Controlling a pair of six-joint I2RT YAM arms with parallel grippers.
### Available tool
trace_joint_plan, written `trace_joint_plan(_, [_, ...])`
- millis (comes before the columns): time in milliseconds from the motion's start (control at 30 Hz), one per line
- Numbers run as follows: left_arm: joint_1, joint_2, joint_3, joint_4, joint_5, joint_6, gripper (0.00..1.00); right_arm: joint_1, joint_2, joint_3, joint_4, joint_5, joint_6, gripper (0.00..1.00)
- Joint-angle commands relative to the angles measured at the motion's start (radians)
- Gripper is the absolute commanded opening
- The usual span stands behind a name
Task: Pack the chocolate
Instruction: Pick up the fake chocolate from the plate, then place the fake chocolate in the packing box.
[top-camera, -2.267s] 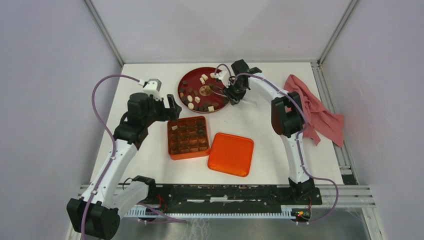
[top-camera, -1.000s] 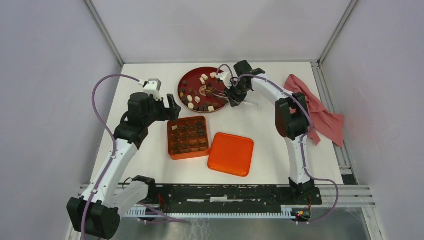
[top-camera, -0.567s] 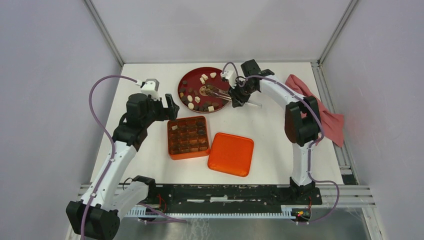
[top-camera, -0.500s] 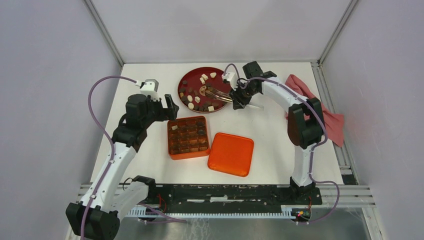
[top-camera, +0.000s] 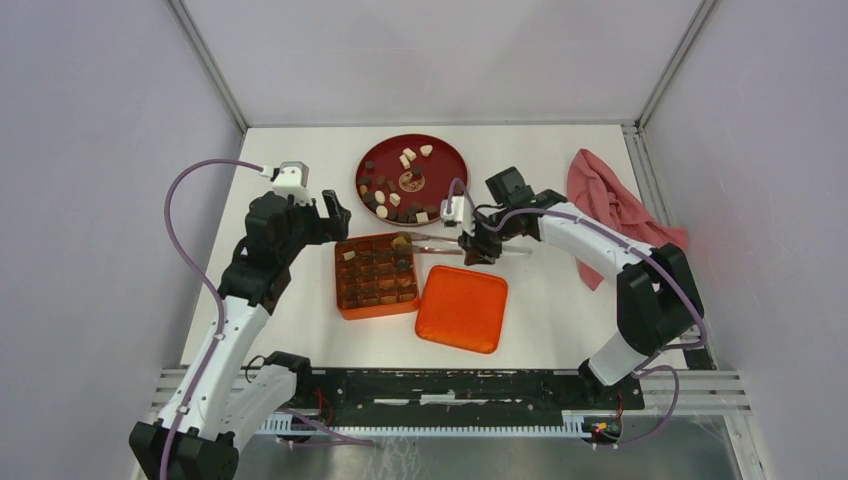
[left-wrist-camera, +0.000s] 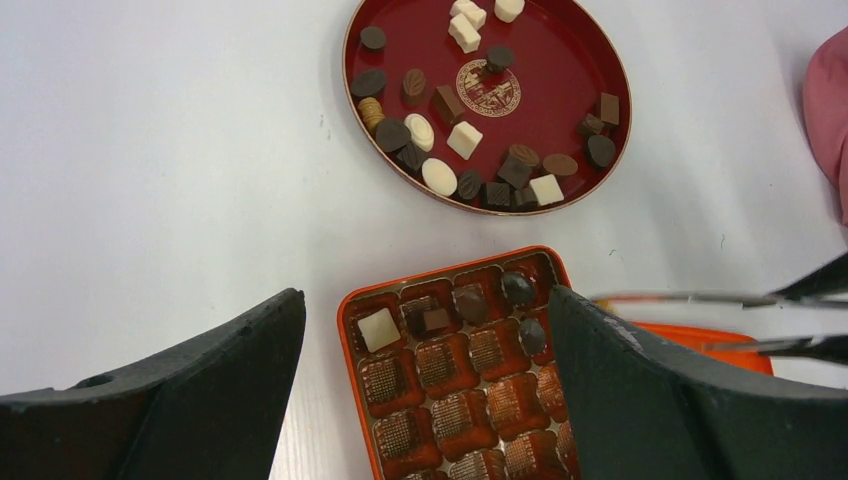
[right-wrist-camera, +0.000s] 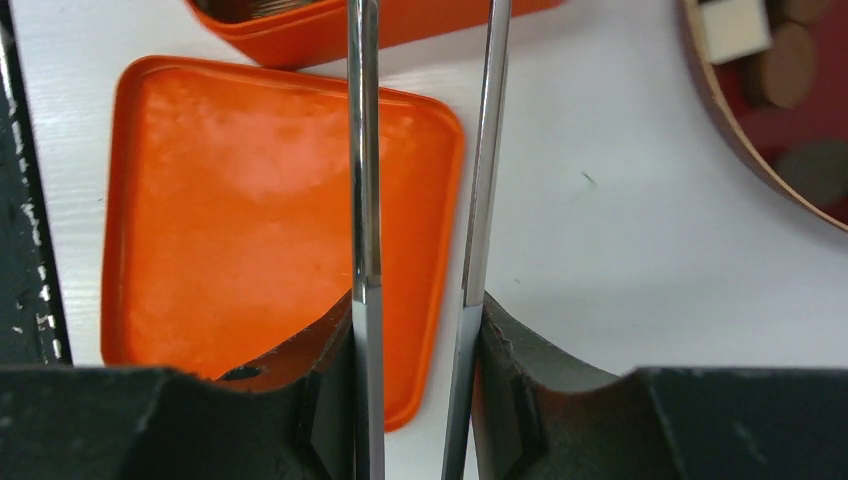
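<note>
Many small dark and cream chocolate pieces (top-camera: 392, 199) lie on the red plate (top-camera: 441, 166), also in the left wrist view (left-wrist-camera: 450, 140). The orange box (top-camera: 340, 290) holds a few pieces in its far cells (left-wrist-camera: 470, 302). My right gripper (top-camera: 472, 243) is shut on metal tongs (top-camera: 435, 240), whose two arms run up the right wrist view (right-wrist-camera: 365, 200). The tong tips reach over the box's far right corner, and a small tan piece (top-camera: 401, 240) seems to sit between them. My left gripper (top-camera: 335, 215) is open and empty, hovering over the box's left side (left-wrist-camera: 425, 390).
The orange lid (top-camera: 462, 308) lies flat right of the box, under the tongs in the right wrist view (right-wrist-camera: 250, 200). A pink cloth (top-camera: 610, 205) lies at the table's right edge. The plate stands at the back centre.
My right gripper has swung the tongs from the red plate toward me and left, to the box's far right corner. My left arm has shifted slightly, its gripper still open.
</note>
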Motion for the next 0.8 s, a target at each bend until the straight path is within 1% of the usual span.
trace_joint_plan(0, [0.000,0.001,-0.001,0.039,-0.030,0.045,0.95,0.062,-0.044,-0.040,0.073,-0.006,-0.087,0.00])
trace_joint_plan(133, [0.000,0.004,-0.001,0.037,-0.038,0.046,0.95,0.108,-0.021,-0.031,0.081,0.055,-0.078,0.00])
trace_joint_plan(267, [0.000,0.007,-0.001,0.035,-0.040,0.047,0.95,0.135,0.009,-0.011,0.092,0.109,-0.041,0.03])
trace_joint_plan(367, [0.000,0.011,0.000,0.034,-0.035,0.047,0.95,0.143,0.034,0.000,0.102,0.146,-0.013,0.06])
trace_joint_plan(467, [0.000,0.014,0.002,0.033,-0.033,0.048,0.95,0.160,0.052,0.008,0.099,0.153,-0.005,0.09])
trace_joint_plan(767, [-0.001,0.018,0.002,0.032,-0.028,0.048,0.95,0.185,0.080,0.028,0.108,0.174,0.022,0.21])
